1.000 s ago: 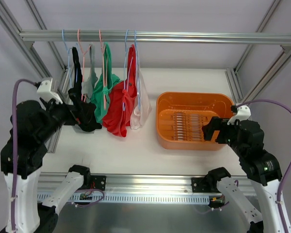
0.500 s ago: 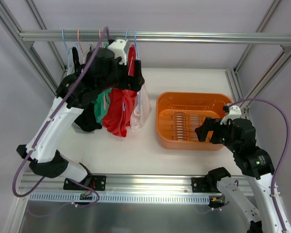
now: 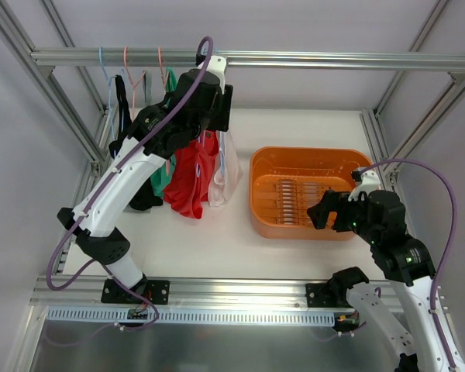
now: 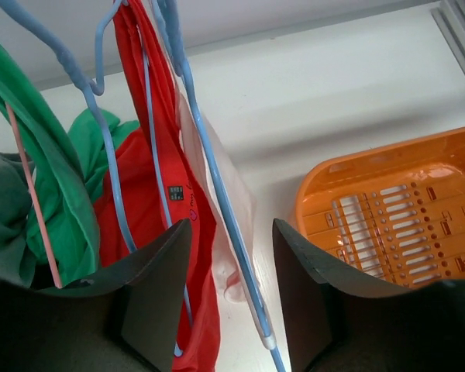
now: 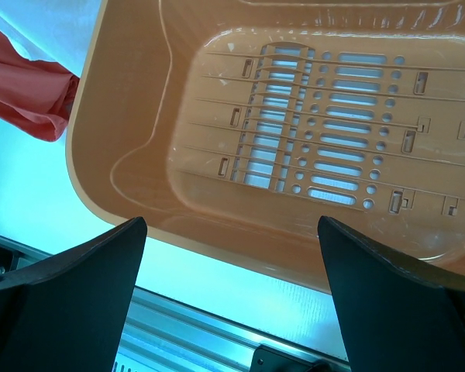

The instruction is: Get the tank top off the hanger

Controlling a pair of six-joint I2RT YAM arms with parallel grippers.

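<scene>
Several tank tops hang on hangers from the rail (image 3: 333,60): black (image 3: 139,194), green (image 3: 161,159), red (image 3: 190,182) and, rightmost, a thin white tank top (image 3: 231,174) on a blue hanger (image 3: 217,77). My left gripper (image 3: 223,116) is raised to the rail at this last hanger. In the left wrist view the gripper (image 4: 231,225) has its jaws part-way in, one on each side of the blue hanger (image 4: 217,186) and white tank top (image 4: 236,201), with gaps on both sides. The red top (image 4: 151,155) hangs just left. My right gripper (image 3: 319,213) is open and empty.
An orange slotted basket (image 3: 310,159) sits on the table to the right of the clothes, with nothing in it. The right gripper (image 5: 232,222) hovers over the basket's near rim (image 5: 132,155). Metal frame posts stand at both sides.
My left arm swung across from the black top at the far left to the rightmost blue hanger, and its jaws narrowed around that hanger. The right gripper crept slightly left.
</scene>
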